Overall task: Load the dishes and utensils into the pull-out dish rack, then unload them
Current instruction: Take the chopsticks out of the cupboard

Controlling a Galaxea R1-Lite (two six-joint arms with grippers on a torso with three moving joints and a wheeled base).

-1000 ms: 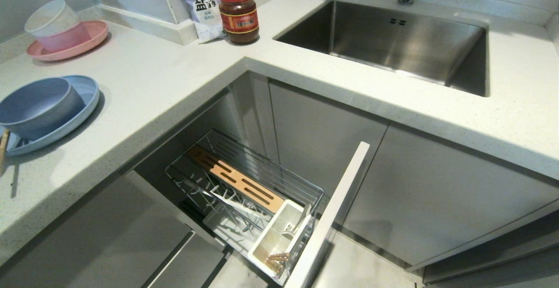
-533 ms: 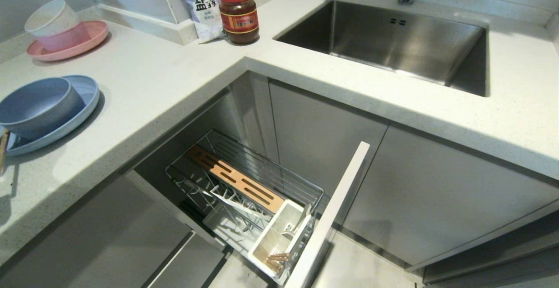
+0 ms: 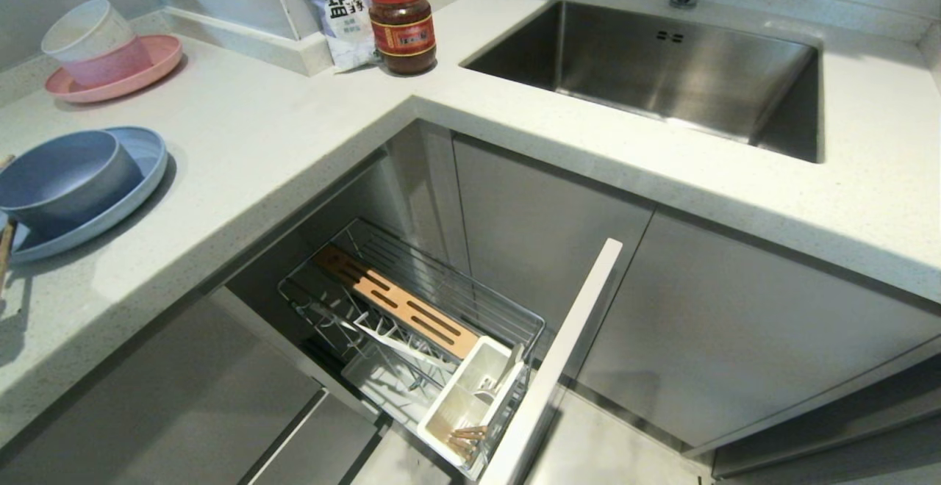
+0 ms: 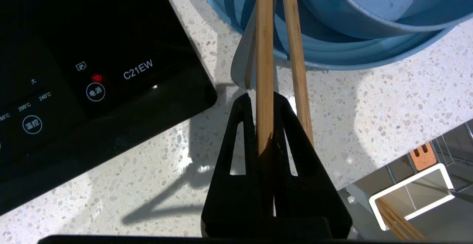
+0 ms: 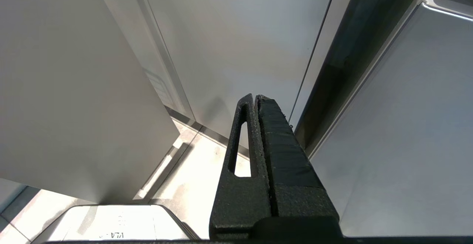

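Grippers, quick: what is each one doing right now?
Left gripper: closed on a wooden chopstick above the counter by the blue plate.
Right gripper: closed, empty, parked beside the cabinets.

Desk (image 3: pixel 294 132): pale grey-white w/ fine dark speckle. Plate (image 3: pixel 143 148) and bowl (image 3: pixel 62 176): matte light blue. Far plate (image 3: pixel 158 59): pink, w/ white and pink bowls (image 3: pixel 92 40). Jar (image 3: pixel 401 26): red lid, dark brown contents, red-yellow label. Bag (image 3: pixel 338 4): purple-white, black print. Rack (image 3: pixel 441 294): chrome wire, tan wood strip (image 3: pixel 393 297), white caddy (image 3: pixel 463 404). Chopsticks (image 4: pixel 264 51): light wood. Left hand (image 4: pixel 264 103): black. Cooktop (image 4: pixel 74 70): black, white markings, red light.
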